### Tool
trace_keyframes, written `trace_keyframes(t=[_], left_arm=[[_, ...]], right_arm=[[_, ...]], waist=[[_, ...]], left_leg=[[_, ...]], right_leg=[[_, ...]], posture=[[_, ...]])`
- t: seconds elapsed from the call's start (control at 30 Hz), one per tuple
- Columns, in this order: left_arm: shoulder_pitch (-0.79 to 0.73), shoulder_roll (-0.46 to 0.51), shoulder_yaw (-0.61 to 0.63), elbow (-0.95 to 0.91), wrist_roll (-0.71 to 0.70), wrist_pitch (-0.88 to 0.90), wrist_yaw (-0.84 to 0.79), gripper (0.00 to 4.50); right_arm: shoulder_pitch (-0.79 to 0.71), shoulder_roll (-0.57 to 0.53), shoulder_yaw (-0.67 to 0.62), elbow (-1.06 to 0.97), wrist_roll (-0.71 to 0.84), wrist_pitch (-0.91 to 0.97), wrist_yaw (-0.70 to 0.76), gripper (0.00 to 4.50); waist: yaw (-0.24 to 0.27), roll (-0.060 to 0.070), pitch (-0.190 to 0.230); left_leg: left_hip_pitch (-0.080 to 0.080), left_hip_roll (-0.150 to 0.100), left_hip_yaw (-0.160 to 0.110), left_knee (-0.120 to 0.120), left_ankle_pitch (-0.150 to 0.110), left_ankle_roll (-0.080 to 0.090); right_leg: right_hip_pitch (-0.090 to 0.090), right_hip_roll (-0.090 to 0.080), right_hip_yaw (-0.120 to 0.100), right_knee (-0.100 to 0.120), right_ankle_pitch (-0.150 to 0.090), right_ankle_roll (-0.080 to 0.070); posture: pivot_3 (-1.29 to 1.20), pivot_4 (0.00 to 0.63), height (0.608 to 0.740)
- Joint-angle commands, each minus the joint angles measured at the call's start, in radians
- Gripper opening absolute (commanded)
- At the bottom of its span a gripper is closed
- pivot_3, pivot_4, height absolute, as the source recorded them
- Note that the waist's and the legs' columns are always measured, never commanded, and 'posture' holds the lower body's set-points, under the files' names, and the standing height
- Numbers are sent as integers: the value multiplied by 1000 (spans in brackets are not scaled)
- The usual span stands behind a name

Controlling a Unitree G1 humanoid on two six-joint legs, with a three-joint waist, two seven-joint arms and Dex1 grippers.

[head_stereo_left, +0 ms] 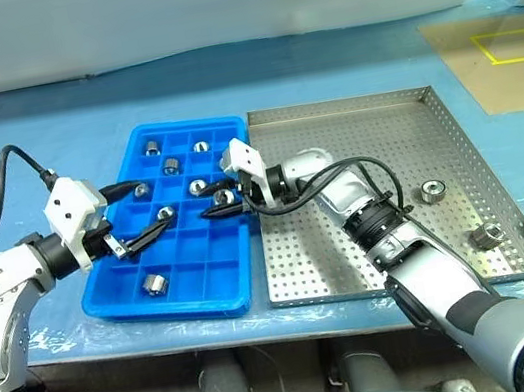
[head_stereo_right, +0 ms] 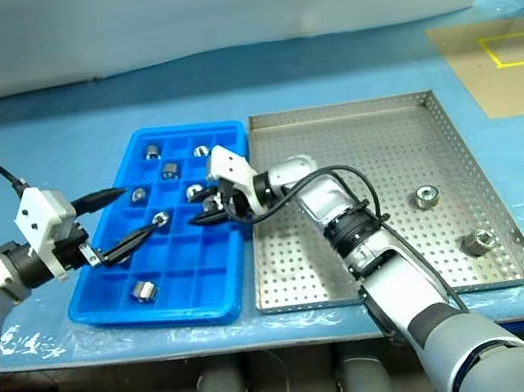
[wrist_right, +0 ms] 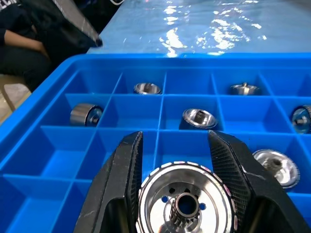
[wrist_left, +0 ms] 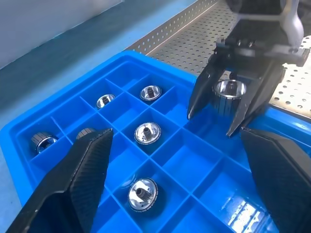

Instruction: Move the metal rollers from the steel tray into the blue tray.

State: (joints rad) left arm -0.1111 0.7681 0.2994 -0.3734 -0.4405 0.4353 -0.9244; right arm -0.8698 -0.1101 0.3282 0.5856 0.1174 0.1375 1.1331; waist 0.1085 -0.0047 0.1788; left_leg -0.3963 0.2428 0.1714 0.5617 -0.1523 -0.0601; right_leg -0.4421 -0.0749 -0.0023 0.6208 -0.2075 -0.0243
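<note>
1. Currently our right gripper has its jaws clamped on one shiny silver metal roller, holding it over the bright blue plastic tray with a grid of square compartments, near the edge that faces the large perforated steel tray.
2. Our left gripper hangs over the blue tray's other side, jaws wide and empty. We should keep it apart from the right one during release.
3. Several rollers already lie in compartments, one each. Two remain in the steel tray, well apart from the arm.
4. To place well, we judge: centre the roller over an empty compartment, not over a divider wall, and lower it until it sits within the walls before parting the jaws.
5. Risk: released high, the roller may bounce or roll into an occupied cell. Both trays rest on the blue-covered surface.
</note>
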Motion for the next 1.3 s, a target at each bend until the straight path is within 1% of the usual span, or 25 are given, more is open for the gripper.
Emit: trace_keyframes(t=[0.03,0.23,0.3,0.33,0.4,0.63,0.7,0.8,0.87,0.9,0.93,1.03,1.1,1.27,1.3], left_arm=[[-3,13,15,-50,-19,2,22,4420],[-21,5,-18,-49,-23,3,35,4420],[-31,5,-29,-43,-24,2,34,4420],[-37,5,-35,-40,-24,1,34,4420],[-48,4,-48,-34,-24,-2,32,4420],[-109,-18,-116,17,-13,-27,19,4420],[-149,-36,-157,42,-9,-40,6,4420],[-232,-78,-227,110,6,-74,-24,4420],[-298,-118,-280,170,18,-101,-49,4420],[-328,-139,-303,198,25,-114,-62,4420],[-354,-159,-324,224,31,-129,-75,4420],[-456,-247,-406,340,58,-191,-134,4420],[-519,-308,-449,423,74,-235,-175,4420],[-631,-431,-511,603,105,-336,-268,4420],[-648,-449,-517,636,109,-356,-284,4420]], right_arm=[[-27,8,-14,6,1,-29,11,1697],[-13,15,-23,16,-2,-54,-4,1697],[-16,18,-38,19,6,-50,-12,2451],[-19,17,-43,20,8,-43,-17,2695],[-24,17,-50,22,6,-27,-30,3350],[-16,-4,-76,1,-5,-28,-81,3350],[-8,-28,-97,-25,1,-14,-101,3350],[7,-87,-138,-98,17,27,-126,3350],[31,-144,-168,-169,31,72,-130,3350],[47,-172,-179,-206,34,94,-132,3350],[65,-197,-187,-241,36,115,-136,3350],[160,-302,-235,-399,52,208,-150,3350],[233,-367,-277,-512,68,278,-172,3350],[417,-485,-400,-743,103,423,-257,3350],[456,-502,-426,-776,104,442,-276,3350]], waist=[[0,0,0],[0,0,0],[-2,0,0],[-2,0,0],[-2,0,0],[-7,0,0],[-8,0,0],[-7,0,0],[-11,0,0],[-12,0,0],[-13,-1,0],[-21,-1,-1],[-31,-1,-1],[-78,-1,-1],[-87,-1,-1]], left_leg=[[0,0,0,0,0,0],[0,0,-1,0,1,-1],[0,0,-1,0,1,-1],[0,0,-1,0,1,-1],[0,0,-1,0,1,-2],[1,0,-1,0,2,-3],[1,0,-1,0,3,-4],[0,-1,-1,1,3,-5],[0,-1,-1,2,3,-5],[0,-1,-1,2,3,-5],[1,-1,-1,3,3,-5],[2,-1,0,3,3,-5],[2,-1,0,3,3,-5],[3,-3,2,3,3,-3],[4,-3,3,3,2,-3]], right_leg=[[0,0,0,0,0,0],[0,1,0,0,0,0],[0,1,0,0,0,0],[0,1,0,0,0,0],[0,1,0,1,0,0],[0,1,0,2,0,0],[0,1,1,2,0,0],[0,1,1,2,0,0],[0,1,1,2,0,0],[0,1,2,2,0,0],[1,1,2,2,0,0],[1,1,3,2,0,1],[2,2,4,1,1,1],[2,2,7,0,2,2],[2,2,8,0,2,3]], posture=[[218,150,740],[200,150,740],[190,150,740],[184,150,740],[176,150,740],[118,150,740],[65,150,740],[21,150,740],[-74,150,740],[-74,150,740],[-74,150,740],[-230,150,740],[-273,150,740],[-424,150,740],[-424,150,740]])
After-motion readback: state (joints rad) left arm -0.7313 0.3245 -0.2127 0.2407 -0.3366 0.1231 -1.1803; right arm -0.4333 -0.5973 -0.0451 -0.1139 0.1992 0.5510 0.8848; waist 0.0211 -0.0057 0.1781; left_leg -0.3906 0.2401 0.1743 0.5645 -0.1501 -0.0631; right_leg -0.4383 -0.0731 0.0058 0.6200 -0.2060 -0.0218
